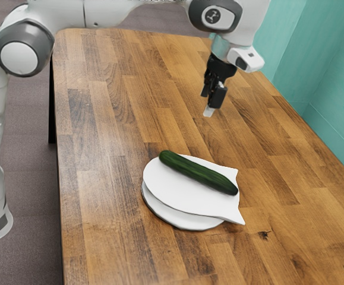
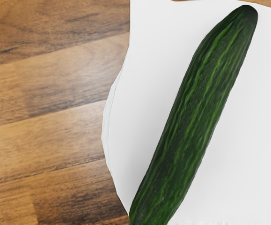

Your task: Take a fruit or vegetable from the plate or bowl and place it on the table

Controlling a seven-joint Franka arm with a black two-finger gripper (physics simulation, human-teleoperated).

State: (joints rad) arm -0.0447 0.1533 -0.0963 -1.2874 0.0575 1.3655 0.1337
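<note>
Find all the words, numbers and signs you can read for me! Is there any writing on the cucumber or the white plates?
No words, numbers or brands can be read here.
Robot arm: one round dark mark on a pale oval, too small to read.
Cucumber: no writing, just light green streaks.
White plates: no writing that I can see.

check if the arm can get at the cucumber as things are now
Probably yes. The cucumber lies uncovered on top of the white plates, and I see nothing between it and the gripper, which hangs above the table. Coming down from above looks free.
</note>
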